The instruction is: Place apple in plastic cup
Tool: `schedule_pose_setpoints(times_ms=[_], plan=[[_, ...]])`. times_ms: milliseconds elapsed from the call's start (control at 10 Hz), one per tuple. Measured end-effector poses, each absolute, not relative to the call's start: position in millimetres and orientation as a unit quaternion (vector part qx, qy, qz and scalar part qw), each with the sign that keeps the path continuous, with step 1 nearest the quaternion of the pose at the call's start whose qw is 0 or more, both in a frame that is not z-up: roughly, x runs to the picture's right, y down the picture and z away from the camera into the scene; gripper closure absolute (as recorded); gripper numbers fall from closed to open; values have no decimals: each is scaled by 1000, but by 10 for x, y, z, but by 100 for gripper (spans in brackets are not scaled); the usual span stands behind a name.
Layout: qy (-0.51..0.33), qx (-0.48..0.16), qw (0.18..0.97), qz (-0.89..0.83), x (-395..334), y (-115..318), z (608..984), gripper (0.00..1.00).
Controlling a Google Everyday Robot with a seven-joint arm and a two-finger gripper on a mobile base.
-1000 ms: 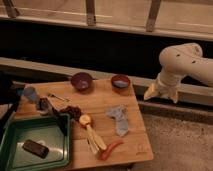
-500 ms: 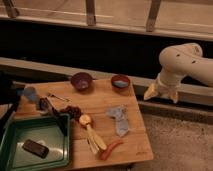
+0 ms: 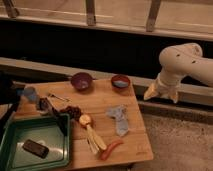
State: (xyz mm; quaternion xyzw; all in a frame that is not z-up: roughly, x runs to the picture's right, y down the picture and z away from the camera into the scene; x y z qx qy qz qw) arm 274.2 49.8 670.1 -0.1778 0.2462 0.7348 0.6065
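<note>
Nothing has shifted since a second ago: the arm and every item on the bench point(image 3: 107, 100) sit where they were. The hand point(image 3: 161, 95) hangs off the bench's right side, beyond the far right corner and well apart from all the items, its two pale yellow fingers spread open and holding nothing.

The apple point(image 3: 85, 119) lies on the wood near the middle of the bench, just beside the right rim of the green tray point(image 3: 37, 119) and touching the upper end of the banana point(image 3: 94, 139). A dark grape bunch point(image 3: 74, 111) sits just to the apple's upper left.

The plastic cup point(image 3: 29, 93) stands upright at the far left edge, well apart from the apple; whether anything is inside it cannot be told. The green tray at the front left holds one dark rectangular block point(image 3: 35, 148). At the back edge stand a purple bowl point(image 3: 81, 80) and, to its right, a red bowl point(image 3: 120, 81) showing its blue inside. A grey-blue cloth point(image 3: 120, 119) lies crumpled to the right of the apple, and a red sausage-shaped item point(image 3: 111, 148) rests near the front edge.
</note>
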Motion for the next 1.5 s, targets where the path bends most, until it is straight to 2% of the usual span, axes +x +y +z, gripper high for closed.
schedule_pose_setpoints(times_ms=[400,600,1000,1500], plan=[[246,-178,607,734,2741,495,6700,20],[226,-207,600,739,2733,491,6678,20],[198,-220,617,729,2644,476,6654,20],[156,-243,673,681,1811,312,6743,20]])
